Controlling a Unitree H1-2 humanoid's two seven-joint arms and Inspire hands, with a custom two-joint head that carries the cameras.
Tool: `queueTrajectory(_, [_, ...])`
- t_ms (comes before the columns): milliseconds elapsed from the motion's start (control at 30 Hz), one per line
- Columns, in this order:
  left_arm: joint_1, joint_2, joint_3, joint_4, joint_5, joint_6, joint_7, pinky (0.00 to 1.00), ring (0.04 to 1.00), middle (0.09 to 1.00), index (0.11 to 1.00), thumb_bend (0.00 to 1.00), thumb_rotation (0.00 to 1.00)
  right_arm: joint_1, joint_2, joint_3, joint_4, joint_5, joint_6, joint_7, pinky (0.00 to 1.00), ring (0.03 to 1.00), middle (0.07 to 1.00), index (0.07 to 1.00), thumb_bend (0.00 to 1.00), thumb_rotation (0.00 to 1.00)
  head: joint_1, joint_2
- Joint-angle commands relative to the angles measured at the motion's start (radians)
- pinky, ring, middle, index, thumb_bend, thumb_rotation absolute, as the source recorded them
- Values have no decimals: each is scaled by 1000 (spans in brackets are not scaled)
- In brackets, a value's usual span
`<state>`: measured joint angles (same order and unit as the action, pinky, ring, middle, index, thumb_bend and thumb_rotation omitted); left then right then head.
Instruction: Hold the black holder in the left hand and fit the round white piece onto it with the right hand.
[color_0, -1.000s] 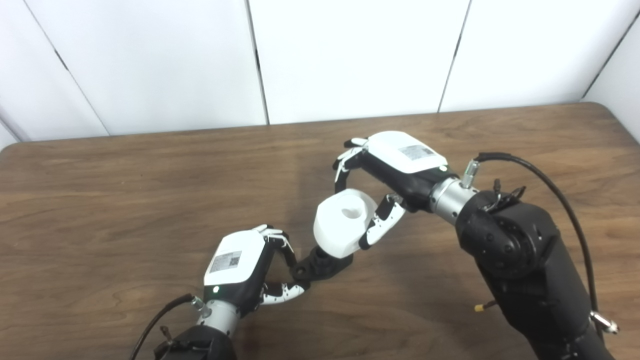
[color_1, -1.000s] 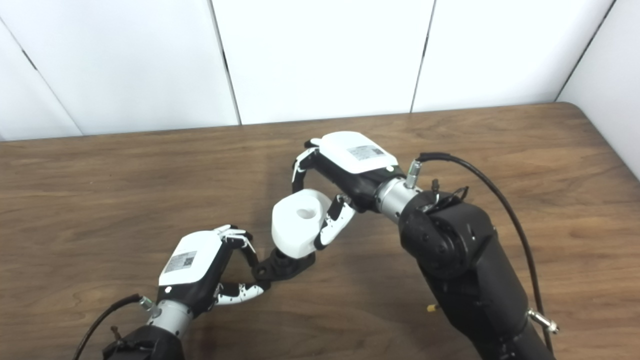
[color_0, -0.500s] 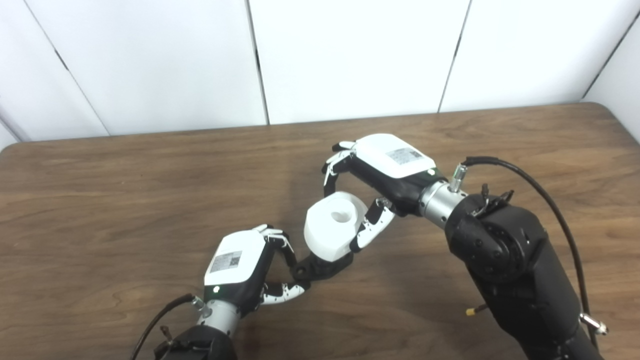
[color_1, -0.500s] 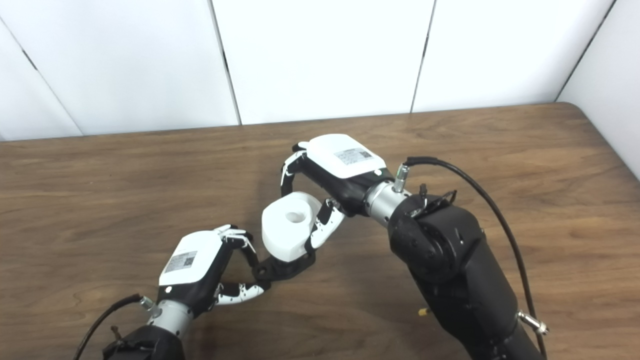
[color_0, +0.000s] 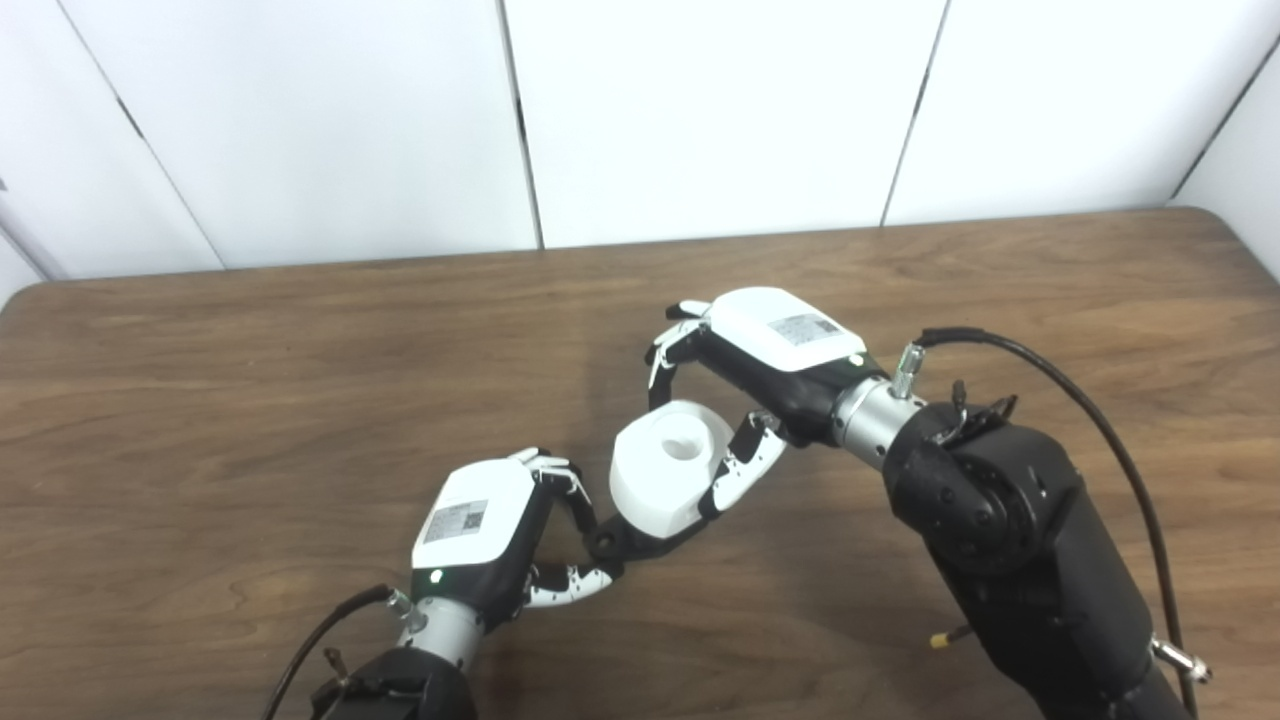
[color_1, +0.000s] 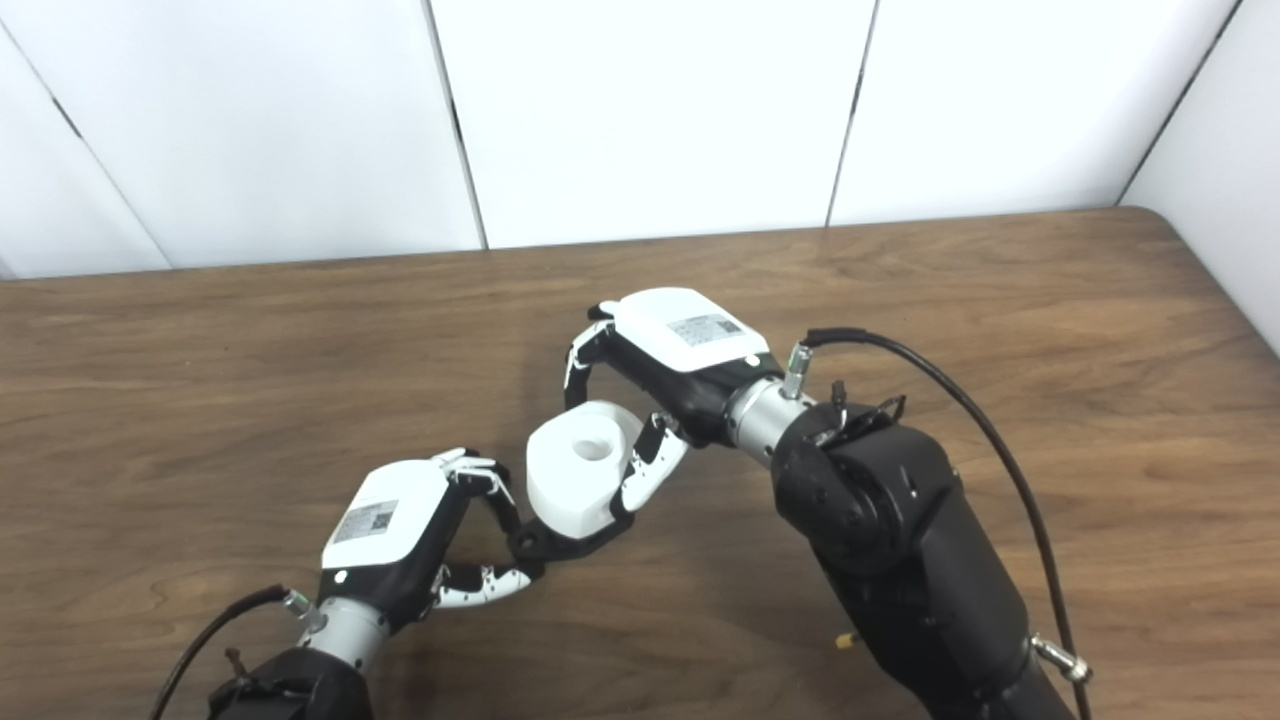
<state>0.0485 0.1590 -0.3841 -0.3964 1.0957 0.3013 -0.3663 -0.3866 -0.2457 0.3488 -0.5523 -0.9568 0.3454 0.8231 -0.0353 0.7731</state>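
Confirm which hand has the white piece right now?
The right hand: its fingers are wrapped around the round white piece, being lowered onto the black holder. The left hand only pinches the holder's near end.

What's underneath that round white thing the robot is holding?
The black holder sits under the round white piece; its arm sticks out toward the left hand. Whatever the piece fits onto is covered. The left hand grips the holder, the right hand the piece.

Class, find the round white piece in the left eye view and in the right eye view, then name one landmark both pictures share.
Left eye view: round white piece just right of centre, below the middle, in the right hand.
Right eye view: round white piece just left of centre, below the middle.
Shared landmark: the black holder under it, gripped by the left hand.
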Motion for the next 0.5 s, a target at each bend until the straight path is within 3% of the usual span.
queueTrajectory(0, [33, 9, -26, 49, -11, 27, -99, 844, 887, 788, 486, 520, 47, -22, 9, 0, -13, -10, -29, -31, 929, 935, 794, 482, 525, 135, -1, 1])
queueTrajectory(467, [34, 8, -24, 49, -15, 27, -96, 845, 888, 787, 486, 520, 47, -17, 27, 10, -2, -18, -35, -45, 932, 931, 793, 483, 525, 134, -3, 2])
